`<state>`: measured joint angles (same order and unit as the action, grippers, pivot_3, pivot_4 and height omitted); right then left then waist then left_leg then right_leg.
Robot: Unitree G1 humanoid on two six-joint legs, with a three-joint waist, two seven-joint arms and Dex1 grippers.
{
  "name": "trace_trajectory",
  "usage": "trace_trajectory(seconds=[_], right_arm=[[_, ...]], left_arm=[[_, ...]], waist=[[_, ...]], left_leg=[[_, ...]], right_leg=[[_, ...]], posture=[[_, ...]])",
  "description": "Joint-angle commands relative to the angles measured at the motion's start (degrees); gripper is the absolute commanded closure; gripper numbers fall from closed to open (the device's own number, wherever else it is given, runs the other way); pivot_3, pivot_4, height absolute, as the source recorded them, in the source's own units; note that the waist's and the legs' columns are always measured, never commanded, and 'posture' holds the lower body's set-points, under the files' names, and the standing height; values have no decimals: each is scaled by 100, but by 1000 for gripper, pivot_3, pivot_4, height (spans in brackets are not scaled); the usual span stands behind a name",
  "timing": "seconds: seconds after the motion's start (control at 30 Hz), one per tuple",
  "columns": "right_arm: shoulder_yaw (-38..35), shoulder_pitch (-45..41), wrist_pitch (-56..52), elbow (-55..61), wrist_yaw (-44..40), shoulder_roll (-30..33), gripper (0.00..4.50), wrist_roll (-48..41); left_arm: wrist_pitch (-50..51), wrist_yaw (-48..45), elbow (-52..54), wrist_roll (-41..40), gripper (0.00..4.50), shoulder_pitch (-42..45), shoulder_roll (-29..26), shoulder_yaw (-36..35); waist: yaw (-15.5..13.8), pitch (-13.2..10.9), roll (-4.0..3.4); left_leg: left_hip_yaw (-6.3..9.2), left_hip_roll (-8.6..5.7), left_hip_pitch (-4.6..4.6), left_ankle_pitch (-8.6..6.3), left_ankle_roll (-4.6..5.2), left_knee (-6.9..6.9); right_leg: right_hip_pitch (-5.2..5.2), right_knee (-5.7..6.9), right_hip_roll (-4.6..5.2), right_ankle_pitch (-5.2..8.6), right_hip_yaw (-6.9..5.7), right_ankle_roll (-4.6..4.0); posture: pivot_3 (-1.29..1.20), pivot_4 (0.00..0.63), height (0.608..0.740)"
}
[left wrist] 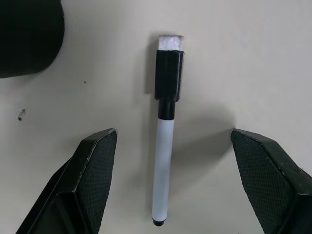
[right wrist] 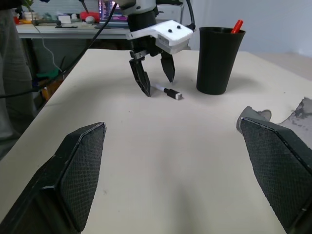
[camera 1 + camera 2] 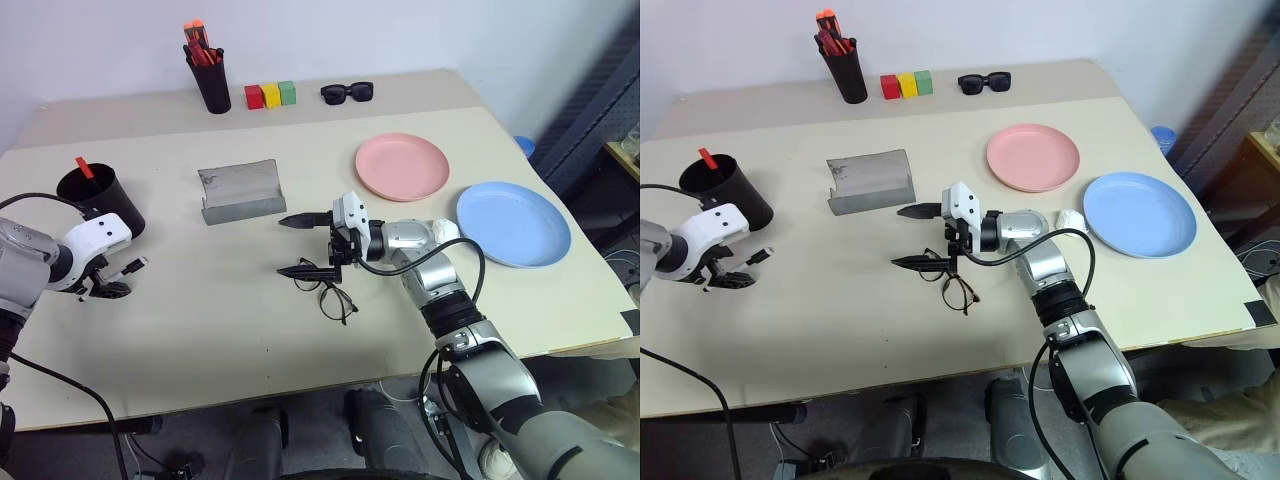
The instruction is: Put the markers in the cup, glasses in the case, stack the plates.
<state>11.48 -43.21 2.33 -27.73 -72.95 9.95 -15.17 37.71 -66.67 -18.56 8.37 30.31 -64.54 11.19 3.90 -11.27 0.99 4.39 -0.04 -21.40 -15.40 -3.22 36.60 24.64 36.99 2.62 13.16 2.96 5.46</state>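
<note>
A white-bodied marker with a black cap (image 1: 165, 122) lies flat on the table. My left gripper (image 1: 173, 132) points down over it, open, one finger on each side and apart from it. Just beyond stands the black cup (image 3: 100, 200) with the red-capped marker (image 3: 84, 167) sticking out of it. My right gripper (image 3: 284, 245) is open and level at mid-table, its lower finger just over the wire-rimmed glasses (image 3: 330, 290). The grey case (image 3: 240, 190) sits open behind it, flap raised. The pink plate (image 3: 402, 165) and the blue plate (image 3: 513, 222) lie side by side on the right.
At the back of the table stand a slim black pen holder with orange-red pens (image 3: 208, 75), three coloured blocks (image 3: 270, 95) and black sunglasses (image 3: 347, 93). The blue plate lies close to the table's right edge.
</note>
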Motion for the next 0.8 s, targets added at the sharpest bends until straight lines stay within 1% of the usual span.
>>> trace_trajectory(seconds=[0.03,0.07,0.1,0.17,0.23,0.27,0.3,0.33,0.37,0.5,0.67,0.7,0.8], right_arm=[[-118,-18,-5,272,28,1,0,-136],[-120,-14,-13,284,38,5,0,-139],[-120,-10,-16,293,45,9,0,-141],[-117,-3,-25,317,63,14,0,-147],[-116,5,-34,339,77,19,0,-154],[-116,9,-37,350,83,22,0,-157],[-118,13,-42,361,88,26,0,-161],[-121,17,-50,373,93,30,0,-167],[-122,21,-56,384,99,36,0,-173],[-124,33,-76,407,106,71,0,-189],[-125,29,-86,400,107,105,0,-194],[-125,23,-80,386,109,108,0,-192],[-136,2,-58,343,113,113,0,-192]], left_arm=[[130,35,16,124,714,55,108,169],[205,14,2,137,714,86,123,196],[206,-8,-4,170,952,103,119,235],[262,-71,-26,181,1571,130,125,278],[377,-127,-58,157,2531,159,151,281],[447,-139,-90,149,3092,182,173,274],[466,-150,-137,155,3487,202,188,272],[470,-141,-196,172,4072,220,200,271],[477,-116,-284,193,4437,242,217,273],[466,-122,-432,207,4437,297,253,292],[458,-148,-305,142,4437,255,235,225],[424,-129,-224,64,4437,219,250,131],[214,-124,304,-691,4437,95,500,-716]], waist=[[-2,0,0],[-2,0,-1],[-3,0,-1],[-1,0,-1],[-1,0,-1],[-1,0,-1],[0,0,-1],[2,0,-1],[4,0,-1],[8,0,-2],[8,0,-2],[8,0,-2],[-7,0,-2]], left_leg=[[1,0,0,0,0,5],[2,0,0,0,0,12],[3,0,0,0,0,17],[4,-1,0,0,0,26],[4,-1,0,0,0,31],[5,-1,0,0,0,33],[6,-1,0,0,0,34],[7,-1,0,0,0,36],[8,-1,0,0,0,37],[9,-1,0,0,0,37],[9,-1,0,0,0,37],[9,-1,0,0,0,37],[9,0,-2,0,0,37]], right_leg=[[0,6,0,0,0,0],[-1,11,0,0,0,0],[-2,13,0,0,0,0],[-7,14,-1,1,0,0],[-8,16,-2,1,0,0],[-8,19,-2,1,-1,0],[-8,19,-3,1,-1,0],[-8,21,-4,1,-1,0],[-8,21,-4,1,-1,0],[-8,22,-5,1,-1,0],[-8,22,-5,1,-1,0],[-8,22,-5,1,-1,0],[-8,21,-3,1,-1,0]], posture=[[0,150,740],[0,150,740],[0,150,740],[0,150,740],[0,150,740],[0,150,740],[0,150,740],[0,150,740],[0,150,740],[0,150,740],[0,150,740],[0,150,740],[0,150,740]])
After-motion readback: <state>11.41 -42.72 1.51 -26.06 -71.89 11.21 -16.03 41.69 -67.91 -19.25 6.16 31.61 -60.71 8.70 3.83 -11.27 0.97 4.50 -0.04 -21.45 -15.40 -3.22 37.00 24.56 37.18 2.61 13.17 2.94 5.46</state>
